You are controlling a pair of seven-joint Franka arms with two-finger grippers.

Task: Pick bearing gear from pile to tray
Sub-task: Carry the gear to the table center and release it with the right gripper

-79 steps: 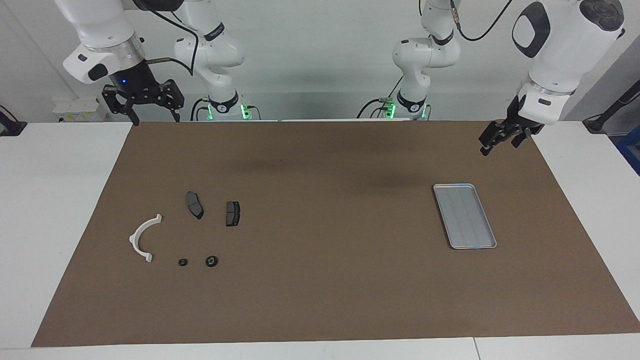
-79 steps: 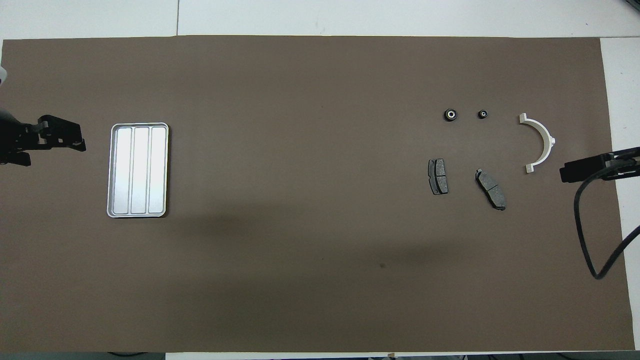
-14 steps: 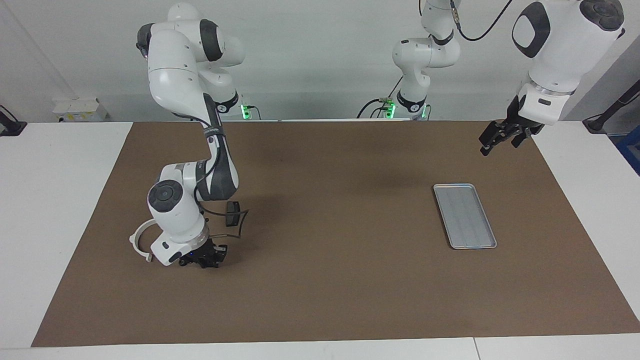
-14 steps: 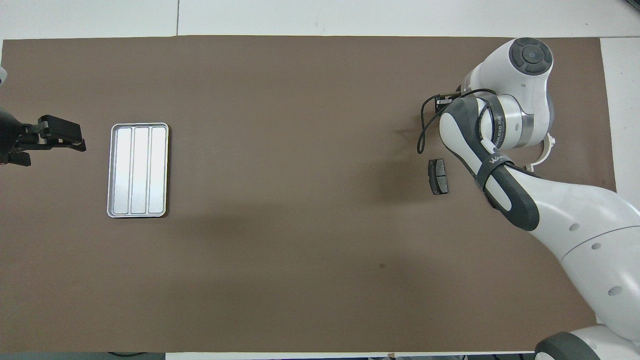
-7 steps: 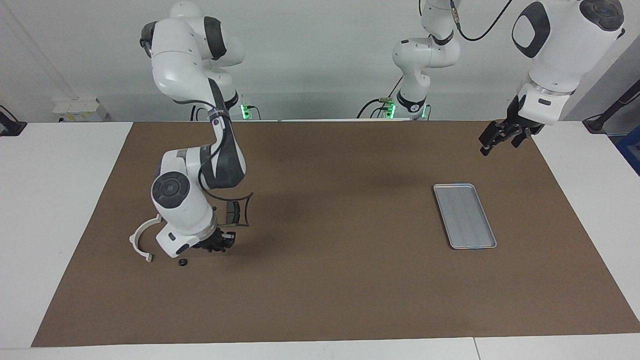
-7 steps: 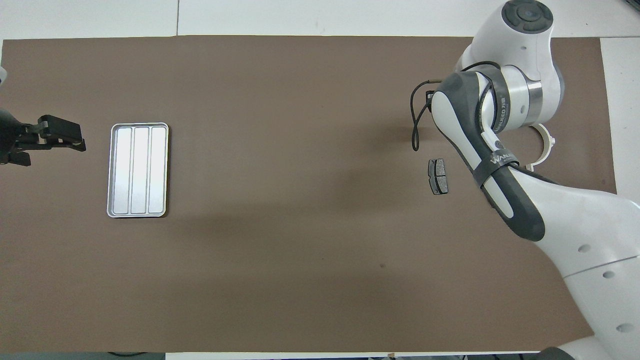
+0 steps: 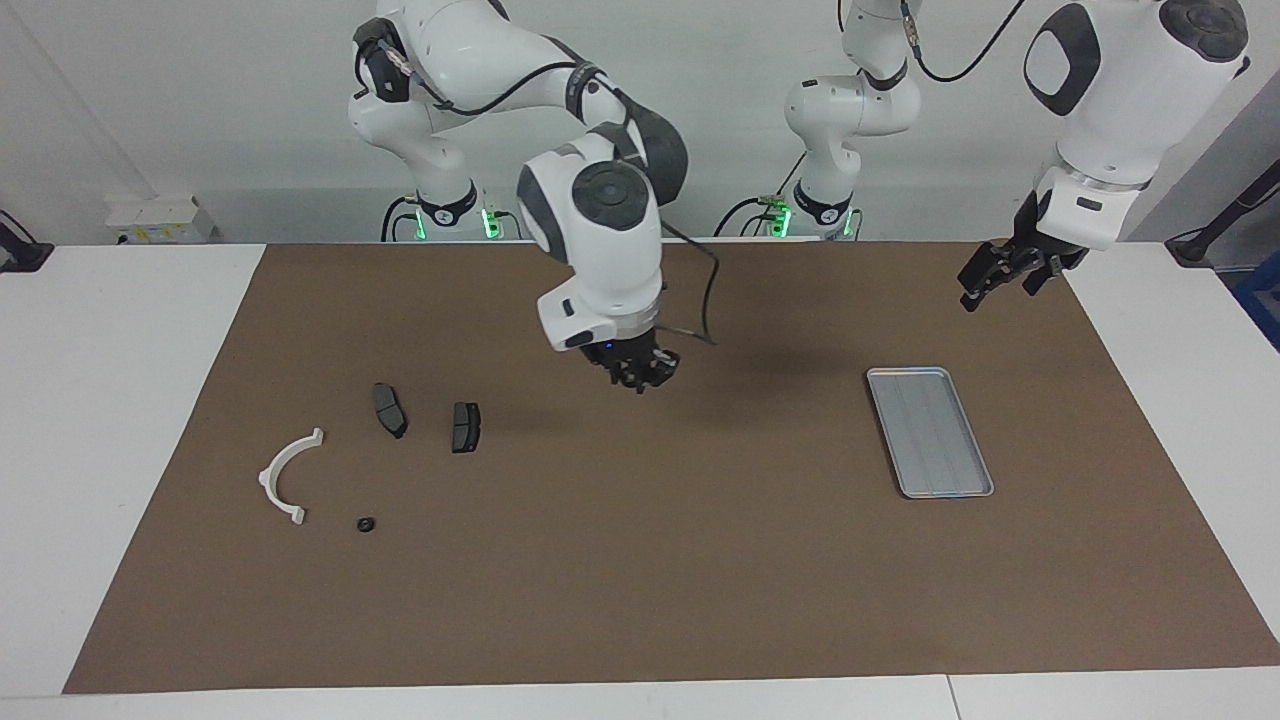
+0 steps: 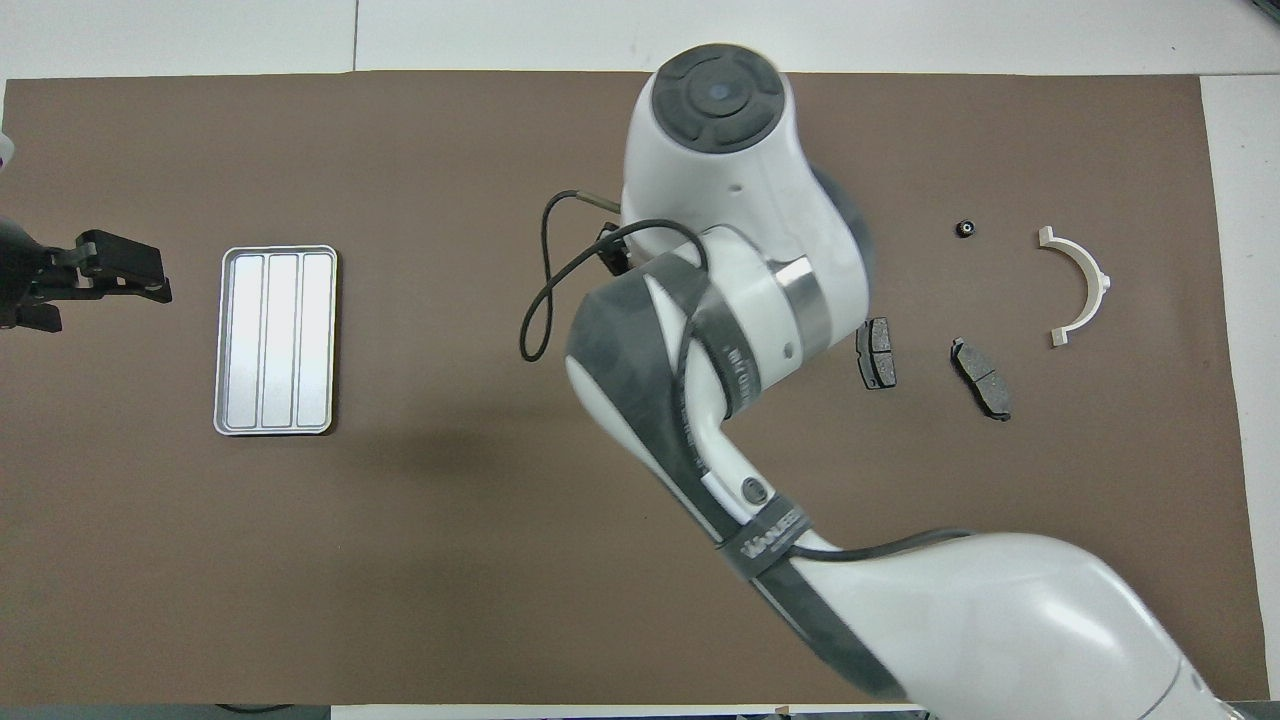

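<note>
Surface: white tabletop (image 7: 120, 400) with a brown mat (image 7: 640, 600) covering most of it, mat edges showing at the top and bottom of the overhead view. Room: plain white wall along the top of the facing view, green lamps (image 7: 420, 228) lit at the arm bases, and a small white box (image 7: 155, 215) at the wall toward the right arm's end. Writing: white lettering on a black band (image 8: 765, 535) of the right arm, too small to read for certain. Right end effector (image 7: 638, 378) hangs over bare mat at mid-frame, between pile and tray; it is grasping a black bearing gear. Left end effector (image 7: 1005, 272) waits above the mat's corner in the upper part of the facing view, released and holding nothing. Silver tray (image 7: 930, 432) lies flat toward the left arm's end with nothing in it. Pile sits toward the right arm's end. One small black bearing gear (image 7: 366, 524) lies just beside the white arc bracket (image 7: 285, 475). Two dark brake pads (image 7: 389, 409) lie side by side, apart from each other, nearer to the robots than the bracket and higher in the facing frame.
</note>
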